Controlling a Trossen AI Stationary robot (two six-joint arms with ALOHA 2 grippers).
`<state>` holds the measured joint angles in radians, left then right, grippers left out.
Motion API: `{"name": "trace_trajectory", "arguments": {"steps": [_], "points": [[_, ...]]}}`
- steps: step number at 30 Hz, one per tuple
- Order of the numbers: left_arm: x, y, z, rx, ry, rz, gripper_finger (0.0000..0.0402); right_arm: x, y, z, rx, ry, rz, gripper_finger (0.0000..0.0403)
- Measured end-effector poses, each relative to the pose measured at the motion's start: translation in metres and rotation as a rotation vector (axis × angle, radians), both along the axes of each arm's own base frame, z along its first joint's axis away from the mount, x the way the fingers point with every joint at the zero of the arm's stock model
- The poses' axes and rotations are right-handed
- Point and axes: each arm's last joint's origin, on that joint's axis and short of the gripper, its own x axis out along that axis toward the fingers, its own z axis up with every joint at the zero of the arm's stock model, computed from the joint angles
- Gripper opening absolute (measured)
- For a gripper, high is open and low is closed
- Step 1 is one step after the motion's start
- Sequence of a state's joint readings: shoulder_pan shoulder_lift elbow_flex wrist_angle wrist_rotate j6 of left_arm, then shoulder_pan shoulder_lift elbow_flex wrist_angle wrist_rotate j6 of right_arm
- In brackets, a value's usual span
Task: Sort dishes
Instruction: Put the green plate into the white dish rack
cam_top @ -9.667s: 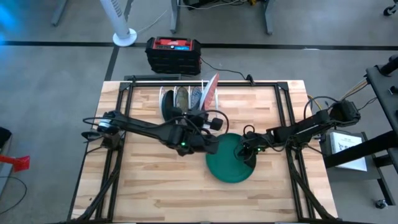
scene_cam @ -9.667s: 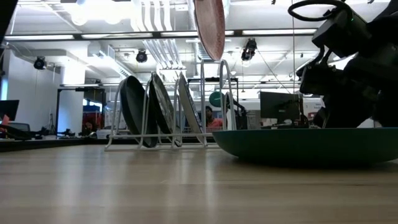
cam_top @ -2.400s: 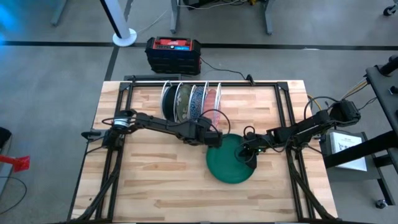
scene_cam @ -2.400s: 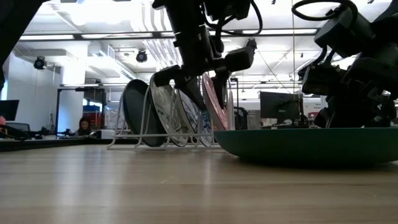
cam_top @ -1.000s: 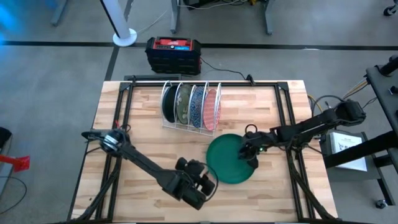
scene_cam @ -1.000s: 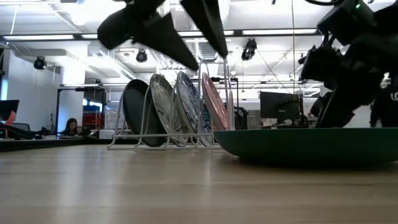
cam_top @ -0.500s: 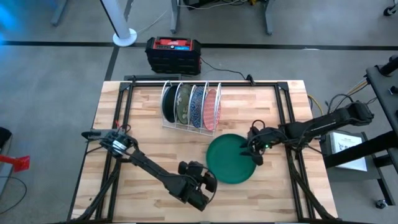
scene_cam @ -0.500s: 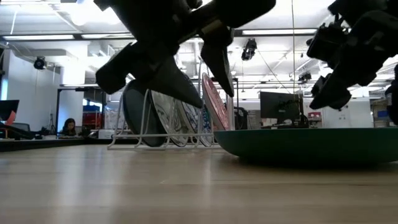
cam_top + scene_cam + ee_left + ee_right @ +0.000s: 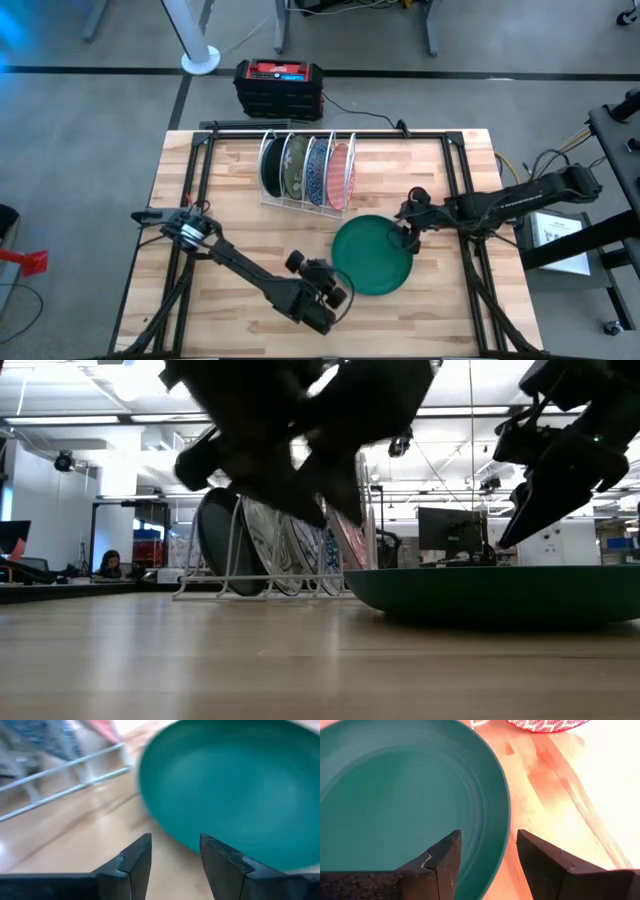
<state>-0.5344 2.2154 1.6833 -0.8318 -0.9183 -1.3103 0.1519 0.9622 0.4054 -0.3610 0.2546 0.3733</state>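
Observation:
A plain green plate (image 9: 372, 256) lies flat on its underside on the wooden table, right of centre. My left gripper (image 9: 175, 851) stands open just off the plate's near left rim (image 9: 338, 288), low over the wood, with nothing between its fingers. My right gripper (image 9: 487, 851) hangs open above the plate's far right rim (image 9: 408, 236), clear of it in the low view (image 9: 520, 520). A dark teal plate (image 9: 268, 168), an olive plate (image 9: 291, 170), a blue speckled plate (image 9: 316, 172) and a red patterned plate (image 9: 340, 176) stand on edge in the white wire rack (image 9: 300, 200).
A black-and-red box (image 9: 279, 87) sits on the floor beyond the table's far edge. Black frame rails (image 9: 190, 180) run along the table's left and right sides. Bare wood (image 9: 230, 320) lies at the near left, under my left arm.
My left gripper has sunk lower and edged toward the green plate's near left rim. My right gripper has risen off the plate's right rim, tipped, and drawn a little toward the table's right and far edges. The plate has stayed where it was.

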Motion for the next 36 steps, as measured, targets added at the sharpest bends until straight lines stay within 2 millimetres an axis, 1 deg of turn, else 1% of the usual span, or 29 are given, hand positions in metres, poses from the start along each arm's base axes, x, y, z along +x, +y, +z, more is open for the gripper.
{"name": "trace_trajectory", "arguments": {"steps": [4, 7, 10, 12, 15, 17, 20, 25, 28, 30, 34, 36], "points": [[-0.006, 0.013, 0.001, 0.042, 0.049, 0.065, 0.0155, 0.007, -0.004, -0.009, -0.014, 0.065, -0.033, 0.0183], [-0.01, 0.021, 0.007, 0.083, 0.105, 0.069, 0.0155, 0.013, -0.008, -0.014, -0.011, 0.11, -0.054, 0.0183], [-0.017, 0.029, 0.014, 0.157, 0.176, 0.062, 0.0155, 0.02, -0.012, -0.018, 0.01, 0.159, -0.038, 0.0183], [-0.022, 0.032, 0.017, 0.249, 0.244, 0.037, 0.0155, 0.025, -0.015, -0.02, 0.024, 0.182, -0.023, 0.0183], [-0.028, 0.036, 0.02, 0.437, 0.323, -0.01, 0.0155, 0.031, -0.019, -0.024, 0.038, 0.216, -0.011, 0.0183], [-0.031, 0.038, 0.022, 0.511, 0.358, -0.024, 0.0155, 0.035, -0.021, -0.026, 0.062, 0.234, -0.005, 0.0183], [-0.031, 0.039, 0.024, 0.522, 0.357, -0.023, 0.0155, 0.038, -0.024, -0.03, 0.119, 0.255, 0.007, 0.0183], [-0.023, 0.034, 0.032, 0.456, 0.245, 0.012, 0.0155, 0.041, -0.025, -0.037, 0.141, 0.28, 0.015, 0.0177], [-0.02, 0.026, 0.041, 0.423, 0.237, -0.012, 0.0155, 0.043, -0.025, -0.041, 0.129, 0.292, 0.028, 0.0153], [-0.017, 0.021, 0.051, 0.407, 0.21, -0.024, 0.0155, 0.044, -0.025, -0.043, 0.126, 0.297, 0.032, 0.0128], [-0.01, 0.01, 0.074, 0.338, 0.208, -0.085, 0.0155, 0.045, -0.025, -0.043, 0.13, 0.288, 0.034, 0.0062], [-0.007, 0.003, 0.091, 0.266, 0.226, -0.142, 0.0155, 0.045, -0.025, -0.04, 0.135, 0.271, 0.039, 0.0027]]}}
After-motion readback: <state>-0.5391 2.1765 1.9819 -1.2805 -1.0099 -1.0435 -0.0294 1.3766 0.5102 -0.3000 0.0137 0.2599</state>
